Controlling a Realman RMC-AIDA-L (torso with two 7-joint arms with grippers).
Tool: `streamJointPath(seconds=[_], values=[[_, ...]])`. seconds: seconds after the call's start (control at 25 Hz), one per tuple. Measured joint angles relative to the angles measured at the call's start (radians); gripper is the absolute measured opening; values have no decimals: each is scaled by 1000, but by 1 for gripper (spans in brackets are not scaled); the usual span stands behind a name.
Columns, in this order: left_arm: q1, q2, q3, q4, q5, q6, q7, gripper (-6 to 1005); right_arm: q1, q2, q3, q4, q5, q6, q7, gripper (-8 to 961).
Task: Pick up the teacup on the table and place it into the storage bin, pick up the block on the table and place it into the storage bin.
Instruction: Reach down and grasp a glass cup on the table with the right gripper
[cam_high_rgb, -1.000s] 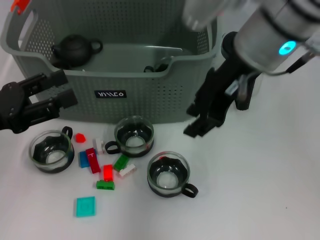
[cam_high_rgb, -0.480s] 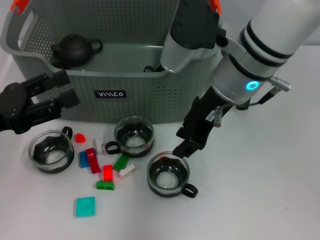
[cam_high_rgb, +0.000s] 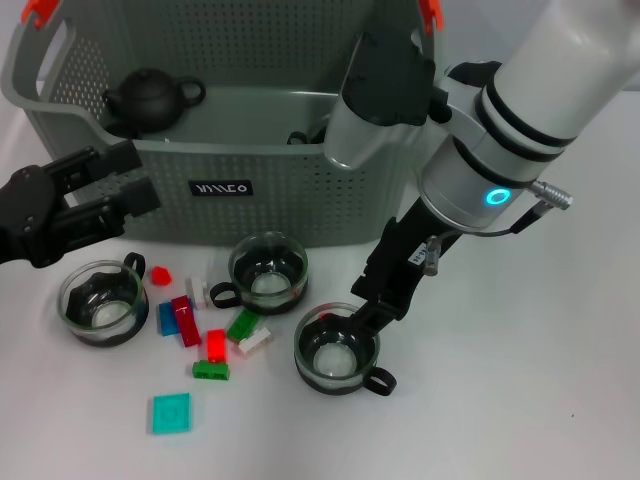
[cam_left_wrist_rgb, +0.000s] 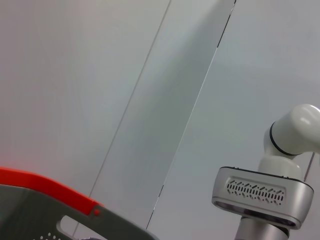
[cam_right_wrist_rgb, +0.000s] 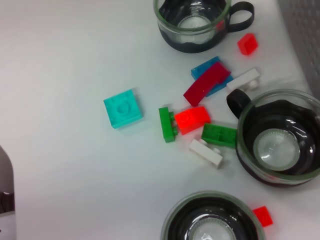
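**Right gripper closes in on nearest teacup as bin waits behind**

My right gripper (cam_high_rgb: 372, 312) hangs at the far rim of the teacup (cam_high_rgb: 337, 349) nearest the bench's front edge; I cannot tell how far its fingers are parted, and it seems to hold nothing. The cup looks like thin glass in a dark sleeve with a black loop handle, so I judge it light, slick and breakable; the rim wall or the handle looks the safest hold, with gentle pressure. A small red block (cam_right_wrist_rgb: 262, 216) lies just beside it. Two more teacups stand nearer the bench's left edge, one (cam_high_rgb: 267, 272) close before the bin, one (cam_high_rgb: 101, 301) farther left, with scattered blocks (cam_high_rgb: 214, 345) between them: hard, light plastic, easy to pinch across the sides. All three cups appear empty. The storage bin (cam_high_rgb: 300, 190) stands behind, already holding a dark teapot (cam_high_rgb: 150, 98). My left gripper (cam_high_rgb: 115, 190) idles, fingers apart and empty, by the bin's left front.
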Motion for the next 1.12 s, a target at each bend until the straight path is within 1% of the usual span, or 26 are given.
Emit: streamJointPath(seconds=[0.16, 0.32, 0.48, 0.6, 1.12], values=[[2, 0, 0, 0, 0, 0, 0, 794, -7, 0, -32, 11, 1, 44, -1, 479], [4, -1, 0, 0, 0, 0, 0, 793, -8, 2, -68, 31, 3, 87, -5, 549], [5, -2, 0, -1, 0, 0, 1, 793, -9, 4, -133, 41, 6, 143, -6, 620], [2, -2, 0, -2, 0, 0, 2, 793, -7, 5, -153, 59, 20, 173, -11, 674], [0, -2, 0, -2, 0, 0, 2, 794, 1, 7, -162, 118, 48, 242, -41, 657]])
